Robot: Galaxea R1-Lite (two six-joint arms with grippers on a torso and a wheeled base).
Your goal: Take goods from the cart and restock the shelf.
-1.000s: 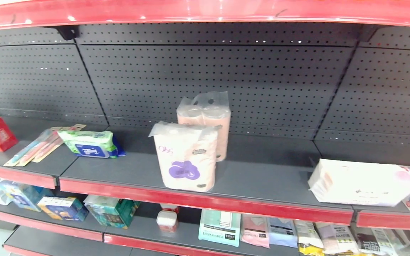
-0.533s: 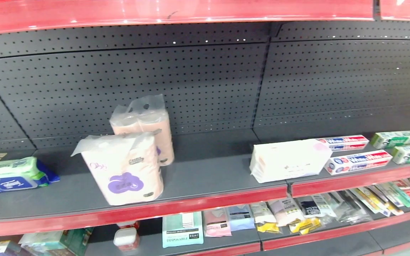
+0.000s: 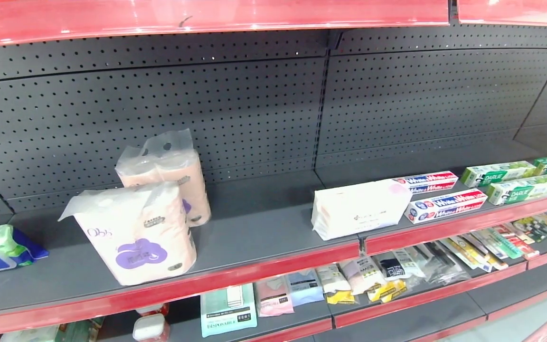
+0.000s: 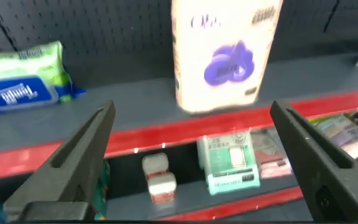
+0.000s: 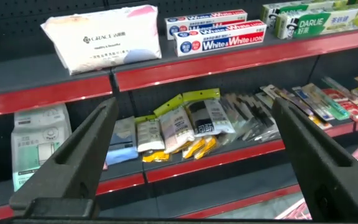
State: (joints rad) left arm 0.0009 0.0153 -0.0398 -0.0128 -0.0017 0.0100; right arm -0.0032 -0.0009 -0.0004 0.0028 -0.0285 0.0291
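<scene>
On the shelf (image 3: 264,228), a toilet-roll pack (image 3: 136,232) stood at 8 o'clock, print outward for shoppers, a tissue pack (image 3: 359,209) lay at 4 o'clock, and the left gripper (image 4: 192,112) and right gripper (image 5: 194,104) had fingers spread, empty, seemingly free to fetch cart goods.

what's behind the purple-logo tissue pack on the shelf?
A second roll pack stands upright behind the purple-logo pack, in front of the pegboard wall. Its lower part is partly covered, so whether they touch cannot be told.
</scene>
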